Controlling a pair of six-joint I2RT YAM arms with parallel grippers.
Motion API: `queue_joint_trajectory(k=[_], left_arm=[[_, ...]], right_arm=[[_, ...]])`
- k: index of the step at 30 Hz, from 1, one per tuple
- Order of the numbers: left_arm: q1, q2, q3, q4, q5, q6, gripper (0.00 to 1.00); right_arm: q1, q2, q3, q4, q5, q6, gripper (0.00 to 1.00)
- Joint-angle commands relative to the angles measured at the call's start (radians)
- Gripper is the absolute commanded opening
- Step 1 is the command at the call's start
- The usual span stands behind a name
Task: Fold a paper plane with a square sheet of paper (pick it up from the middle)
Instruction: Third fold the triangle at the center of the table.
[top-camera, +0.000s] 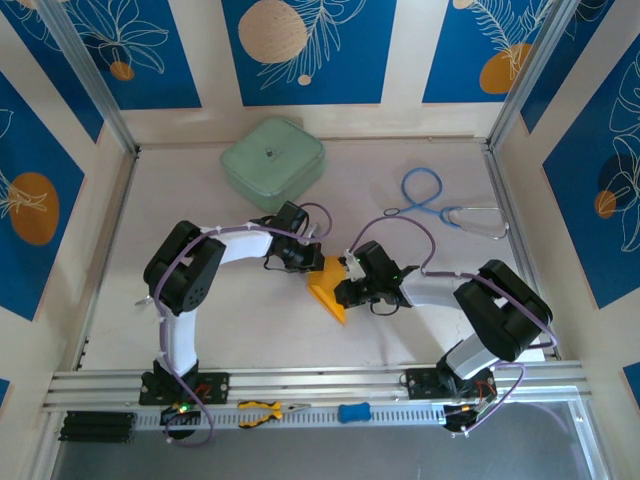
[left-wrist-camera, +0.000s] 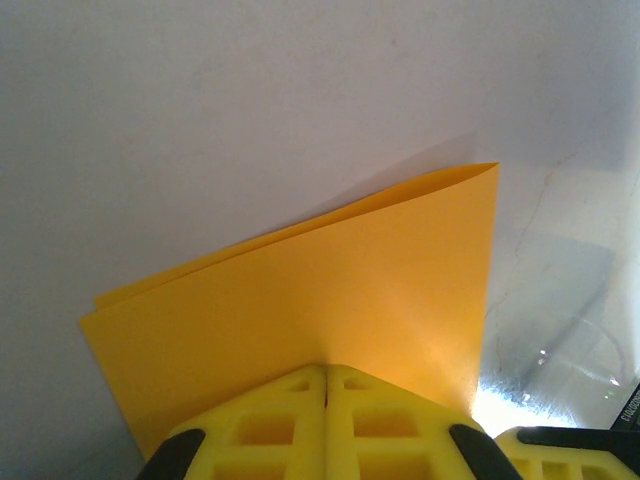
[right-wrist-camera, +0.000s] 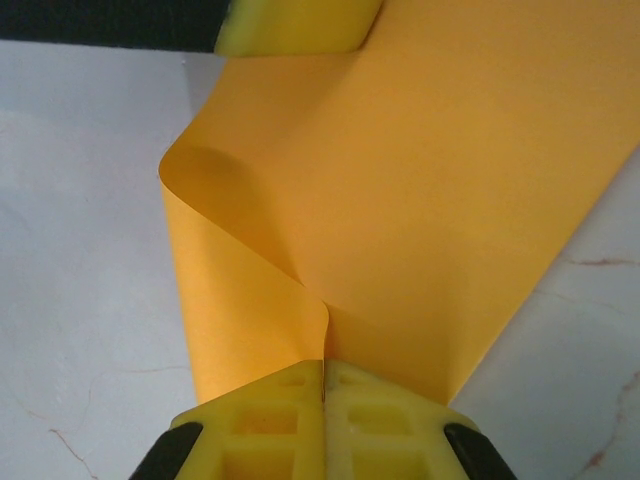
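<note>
Two closed pinches: left gripper (left-wrist-camera: 326, 372) and right gripper (right-wrist-camera: 323, 366) each clamp an edge of the doubled-over square sheet of paper (top-camera: 330, 292) at centre frame in the top view, where the buckle beside the right jaws could set a skewed crease if the arms pull unevenly.

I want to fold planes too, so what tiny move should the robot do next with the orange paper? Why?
Probably lower the square sheet of paper and flatten its bend on the table. The left gripper and right gripper are both shut on it, and it is doubled over, but the bend looks round, not sharp.
</note>
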Motion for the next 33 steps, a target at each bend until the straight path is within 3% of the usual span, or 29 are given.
queue_joint_trajectory(k=[1,9,17,27,33], left_arm=[[-0.006,-0.026,0.004,-0.055,-0.032,0.008,0.07],[-0.005,-0.056,0.040,-0.080,-0.068,0.015,0.09],[-0.005,-0.190,-0.016,-0.064,-0.139,-0.004,0.19],[-0.033,-0.396,-0.320,0.258,0.002,-0.201,0.09],[-0.096,-0.413,-0.430,0.397,0.004,-0.294,0.06]], right_arm=[[0.007,0.024,0.013,-0.035,0.010,0.013,0.02],[0.009,0.041,0.017,-0.028,0.003,0.009,0.02],[0.002,0.048,0.014,-0.004,-0.011,0.007,0.02],[0.000,0.042,0.010,0.002,0.003,0.013,0.02],[0.000,0.044,0.006,0.009,0.010,0.021,0.02]])
